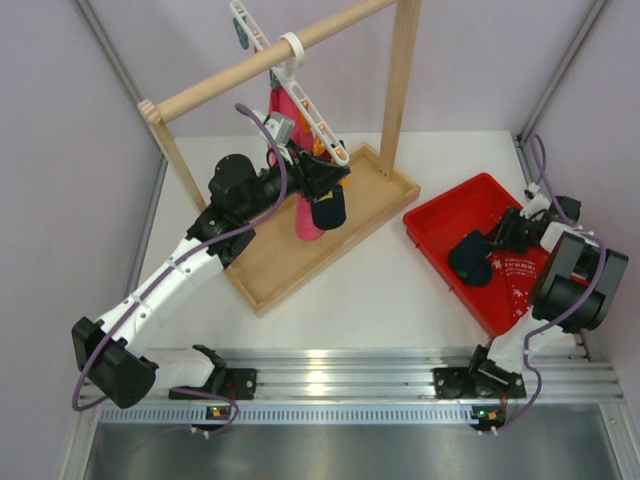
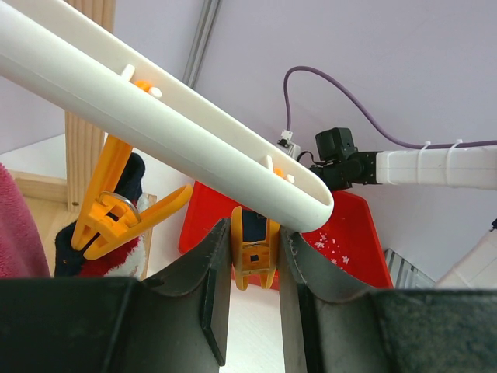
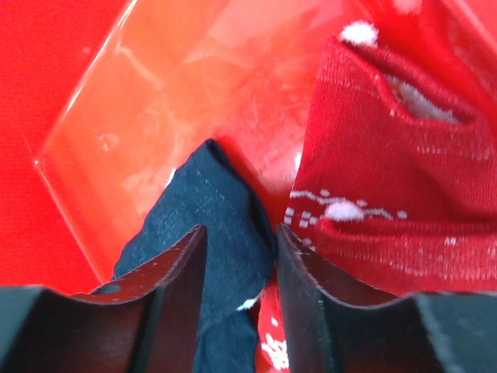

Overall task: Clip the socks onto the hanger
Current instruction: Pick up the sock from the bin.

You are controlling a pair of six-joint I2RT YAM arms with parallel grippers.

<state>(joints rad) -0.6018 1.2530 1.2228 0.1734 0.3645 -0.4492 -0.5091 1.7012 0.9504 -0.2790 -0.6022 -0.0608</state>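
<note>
**Arms:** 2, bases at the near edge of the bench (image 1: 390,295).

**Right gripper** (image 3: 239,241): 1. Jaws closing on the first navy sock (image 3: 210,217), which lies bunched in the red tray (image 1: 450,215) to the right.

**Red sock** (image 3: 388,194): 1, with a white pattern, in the same tray and touching the first navy sock's right side.

**Left gripper** (image 2: 255,237): 1, raised at the hanger (image 2: 171,124). Jaws grasping one orange clip (image 2: 255,252) under the rounded end of the bar.

**Second orange clip** (image 2: 116,210): 1, next along the bar, with the second navy sock (image 1: 327,210) hanging from it.

**Navy socks:** 2 in total, one in the tray and one at the hanger. The two are well apart.

**Pink cloth** (image 1: 303,215): 1, hanging just beside the second navy sock.

**Ring hook** (image 1: 290,48): 1, white, looped round the wooden rail frame (image 1: 400,80).

**Frame:** 1, standing in a shallow wooden base (image 1: 290,265) at the far left.
</note>
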